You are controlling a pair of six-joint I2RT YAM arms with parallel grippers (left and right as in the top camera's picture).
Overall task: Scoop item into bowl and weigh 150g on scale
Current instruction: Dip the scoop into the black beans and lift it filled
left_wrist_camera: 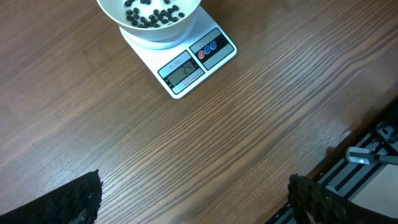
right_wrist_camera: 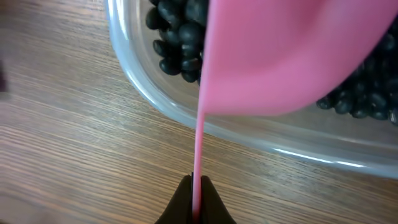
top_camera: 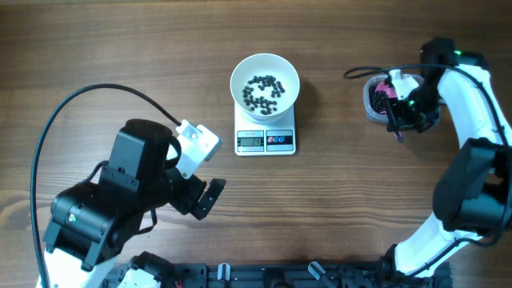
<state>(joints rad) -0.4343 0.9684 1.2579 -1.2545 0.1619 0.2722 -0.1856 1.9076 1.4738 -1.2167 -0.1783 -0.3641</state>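
Pink plastic scoop (right_wrist_camera: 280, 56): my right pincer (right_wrist_camera: 198, 199) pinches its thin handle tight, so the cup hangs steady over the wall of the clear plastic tub (right_wrist_camera: 249, 134) and the small round black beans (right_wrist_camera: 177, 37) heaped inside. Farther off, a few beans lie in the round white bowl (top_camera: 237, 80), which sits on the small white digital scale (top_camera: 266, 140) so each load registers. My left pincer (left_wrist_camera: 193, 205) waits spread and empty.
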